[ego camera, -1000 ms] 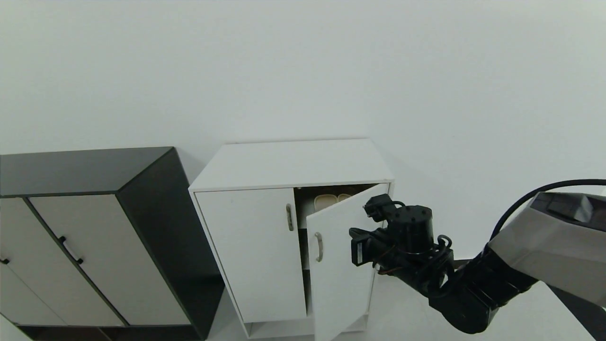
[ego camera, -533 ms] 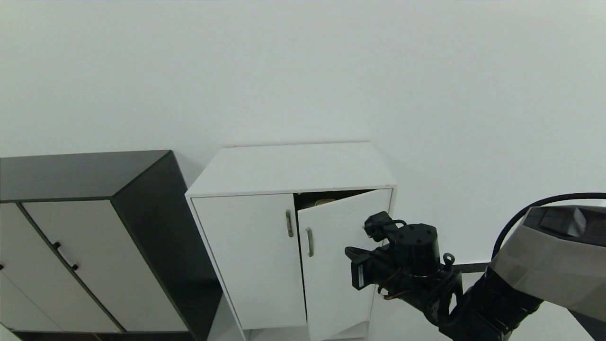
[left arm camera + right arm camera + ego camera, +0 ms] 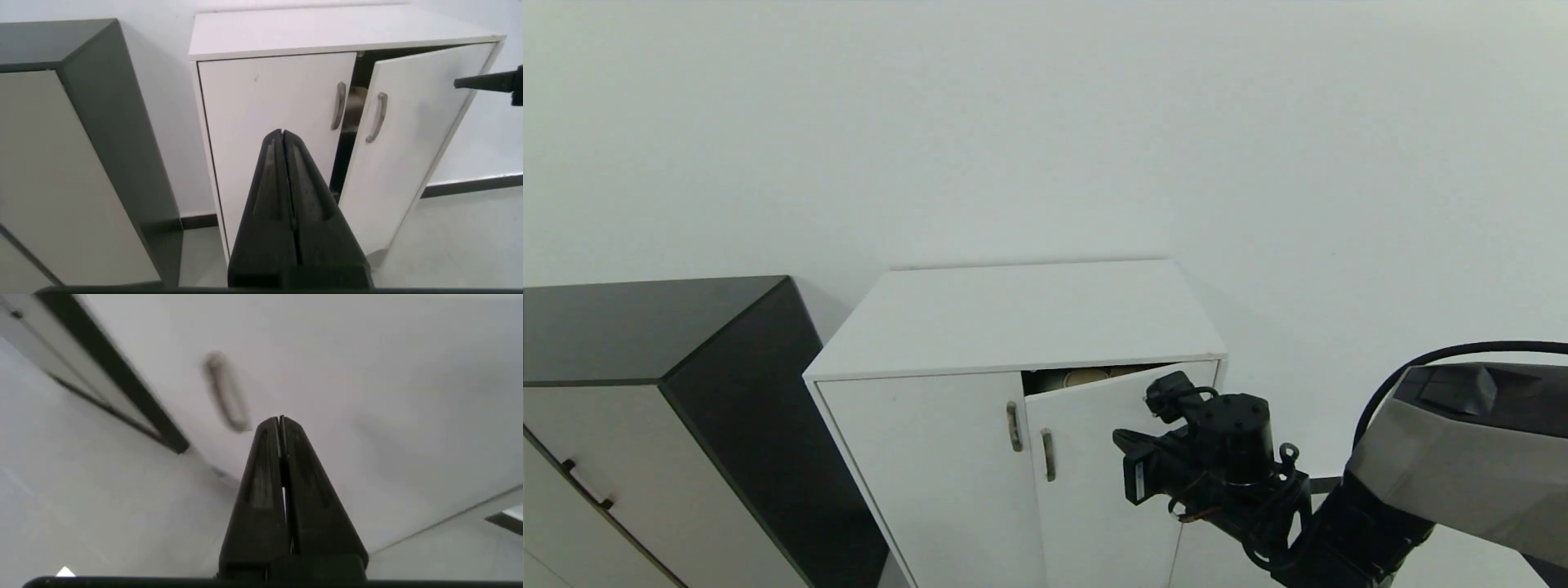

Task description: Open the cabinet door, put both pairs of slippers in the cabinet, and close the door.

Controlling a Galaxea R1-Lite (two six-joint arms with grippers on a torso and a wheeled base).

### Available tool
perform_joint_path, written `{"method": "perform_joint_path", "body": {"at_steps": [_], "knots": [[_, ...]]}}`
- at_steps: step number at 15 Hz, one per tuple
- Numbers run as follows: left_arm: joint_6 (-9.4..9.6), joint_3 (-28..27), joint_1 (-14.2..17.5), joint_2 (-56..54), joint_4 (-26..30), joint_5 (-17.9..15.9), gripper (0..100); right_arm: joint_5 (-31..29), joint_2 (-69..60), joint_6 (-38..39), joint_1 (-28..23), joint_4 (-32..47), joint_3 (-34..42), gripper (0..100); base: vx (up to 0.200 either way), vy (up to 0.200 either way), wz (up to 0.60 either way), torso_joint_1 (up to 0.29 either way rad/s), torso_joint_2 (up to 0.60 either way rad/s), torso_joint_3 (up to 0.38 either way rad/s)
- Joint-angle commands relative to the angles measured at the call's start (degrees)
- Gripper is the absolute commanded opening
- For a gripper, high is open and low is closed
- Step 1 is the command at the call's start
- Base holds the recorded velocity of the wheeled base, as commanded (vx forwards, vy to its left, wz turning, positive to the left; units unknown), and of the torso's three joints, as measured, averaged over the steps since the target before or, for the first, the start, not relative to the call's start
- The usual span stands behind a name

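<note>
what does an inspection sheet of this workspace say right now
surface: pale floor below the cabinets
job's things: white cabinet, left door shut, right door ajar; slippers inside behind the gap, count unclear
clutter: nothing seen
grippers: right gripper shut, tips at the right door's face; left gripper shut, apart from the cabinet
cables: black cable arching on the right
surroundings: dark cabinet on the left, white wall behind

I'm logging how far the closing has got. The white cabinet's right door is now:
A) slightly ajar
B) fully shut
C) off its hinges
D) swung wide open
A: the right door angles out from the front of the cabinet, leaving a dark gap at its top where slippers show.
</note>
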Motion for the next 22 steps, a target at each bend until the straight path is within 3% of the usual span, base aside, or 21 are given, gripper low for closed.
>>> {"method": "perform_joint_path", "body": {"at_steps": [1, 7, 22], "knots": [[-0.01, 0.0, 0.02, 0.09, -0.04, 0.07, 0, 0.03, 2.9, -0.03, -0.81, -0.22, -2.51, 0, 0.0, 0.0, 0.0, 0.0, 0.0, 0.0], [-0.1, 0.0, 0.02, 0.09, -0.04, 0.07, 0, 0.12, 7.73, -0.12, -2.57, 0.31, -11.91, 0, 0.0, 0.0, 0.0, 0.0, 0.0, 0.0], [-0.18, 0.0, 0.02, 0.09, -0.04, 0.07, 0, 0.21, 11.16, -0.29, -6.52, 6.64, -20.44, 0, 0.0, 0.0, 0.0, 0.0, 0.0, 0.0]]}}
